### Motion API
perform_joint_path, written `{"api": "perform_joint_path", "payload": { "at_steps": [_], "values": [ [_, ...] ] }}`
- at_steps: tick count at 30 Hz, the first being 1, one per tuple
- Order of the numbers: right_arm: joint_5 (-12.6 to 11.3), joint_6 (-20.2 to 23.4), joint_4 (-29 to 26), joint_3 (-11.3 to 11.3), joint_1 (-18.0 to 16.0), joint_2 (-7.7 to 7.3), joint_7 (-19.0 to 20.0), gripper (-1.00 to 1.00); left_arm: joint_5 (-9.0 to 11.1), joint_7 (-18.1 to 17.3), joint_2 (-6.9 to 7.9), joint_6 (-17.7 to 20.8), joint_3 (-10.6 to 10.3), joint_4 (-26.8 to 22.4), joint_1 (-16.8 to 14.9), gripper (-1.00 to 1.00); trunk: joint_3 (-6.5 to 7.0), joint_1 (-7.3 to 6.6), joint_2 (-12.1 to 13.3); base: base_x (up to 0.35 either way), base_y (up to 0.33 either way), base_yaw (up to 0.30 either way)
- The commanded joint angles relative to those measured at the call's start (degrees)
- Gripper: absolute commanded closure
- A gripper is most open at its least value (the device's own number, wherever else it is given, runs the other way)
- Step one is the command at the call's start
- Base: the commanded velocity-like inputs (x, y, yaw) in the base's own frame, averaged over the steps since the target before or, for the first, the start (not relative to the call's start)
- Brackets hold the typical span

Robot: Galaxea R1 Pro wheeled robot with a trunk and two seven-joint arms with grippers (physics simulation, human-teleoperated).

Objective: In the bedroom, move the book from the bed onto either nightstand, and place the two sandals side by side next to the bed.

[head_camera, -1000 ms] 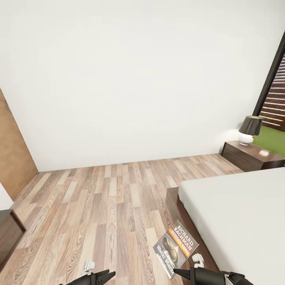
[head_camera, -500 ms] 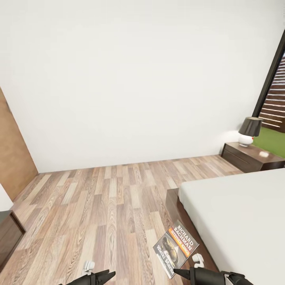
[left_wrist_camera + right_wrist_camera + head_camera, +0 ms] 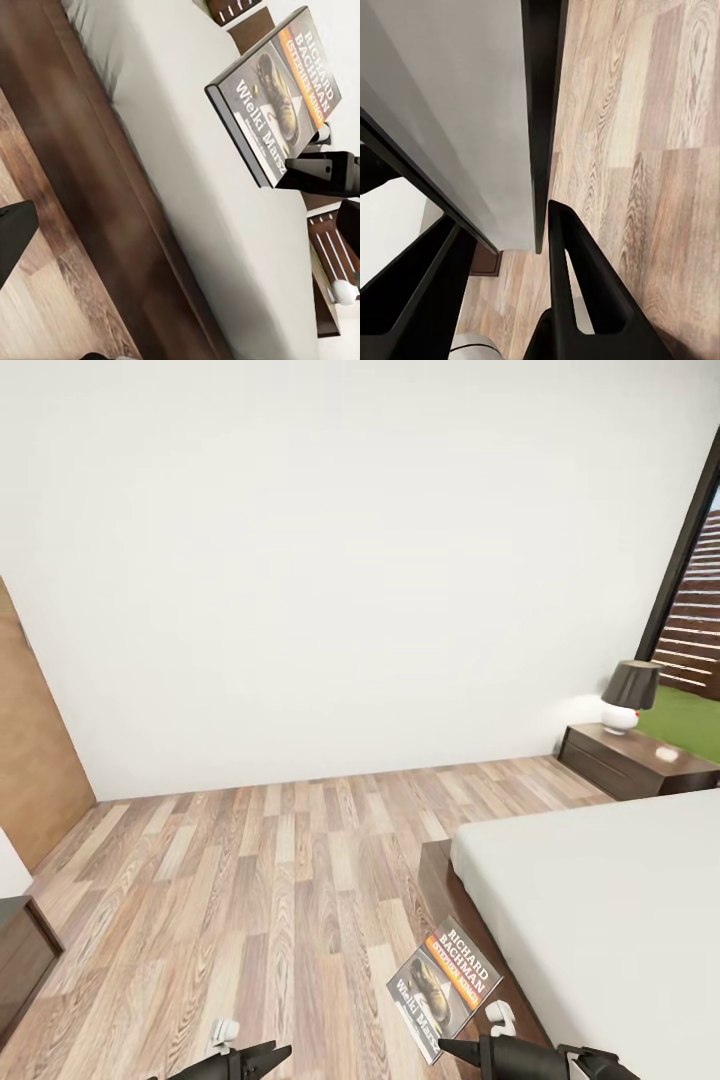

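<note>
Gripping the book [image 3: 445, 988] by its lower edge, the right tool [image 3: 445, 1048] has its fingers [image 3: 577, 292] closed on the hardback, which stands tilted in the air just beside the bed [image 3: 610, 900] — over the dark platform frame at the bed's near corner, cover facing up. The left wrist view shows the same book [image 3: 279, 90] held clear above the grey mattress. The left tool [image 3: 285, 1052] hangs over the plank floor [image 3: 250, 900], well apart from the bed, its fingers wide open and holding nothing. Beyond the bed's far side stands a nightstand [image 3: 635, 762] carrying a lamp [image 3: 628, 695].
</note>
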Motion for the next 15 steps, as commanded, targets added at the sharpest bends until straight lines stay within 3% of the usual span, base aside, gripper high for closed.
{"api": "perform_joint_path", "payload": {
  "at_steps": [1, 10, 15],
  "values": [
    [-0.6, 0.6, 0.0, 0.4, 0.0, -0.04, 0.1, 1.0, 0.4, -0.1, 0.02, -0.4, -0.5, 0.0, 0.0, -1.0, -0.06, 0.0, 0.0, 0.0, 0.0, 0.0],
    [-0.6, 0.6, 0.0, 0.4, 0.0, -0.04, 0.1, 1.0, 0.3, 0.0, 0.02, -0.4, -0.4, 0.0, 0.0, -1.0, -0.06, 0.0, 0.0, 0.002, 0.0, 0.0],
    [-0.6, 0.6, 0.0, 0.4, 0.0, -0.04, 0.0, 1.0, 0.3, 0.1, 0.0, -0.4, -0.5, 0.0, 0.0, -1.0, -0.06, 0.0, 0.0, 0.203, 0.0, 0.0]
  ]
}}
